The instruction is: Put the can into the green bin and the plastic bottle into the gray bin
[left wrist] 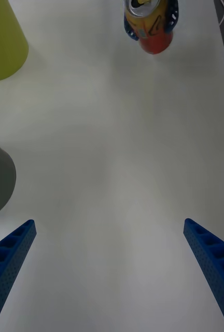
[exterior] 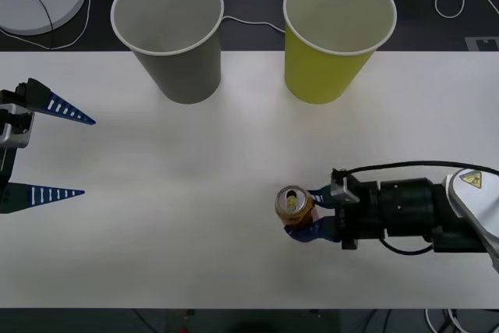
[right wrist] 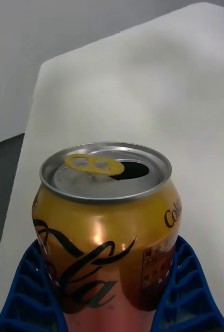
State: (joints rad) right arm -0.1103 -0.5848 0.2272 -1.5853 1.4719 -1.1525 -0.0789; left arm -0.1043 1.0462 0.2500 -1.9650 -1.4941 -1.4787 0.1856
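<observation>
Because the can (exterior: 294,203) stands upright, the right gripper (exterior: 306,213) pinches its sides; green bin (exterior: 334,33) at one o'clock; left gripper (exterior: 48,152) spread, idle.

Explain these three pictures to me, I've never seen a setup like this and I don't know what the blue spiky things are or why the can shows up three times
This is a two-armed robot working at a white table. The blue ribbed pieces are its gripper fingers, two per arm.

The wide picture comes from a camera above the arms, looking down. The other two come from cameras on the wrists, so the same scene appears from three angles.

On the table's far side stand two big paper cups serving as bins: the gray bin and the green bin, both upright.

The right gripper is closed around the can, an opened drink can standing upright; the right wrist camera sees it close up, fingers pressed on both sides.

The left gripper waits at the table's left edge, open and holding nothing. Its camera looks across at the can.
</observation>
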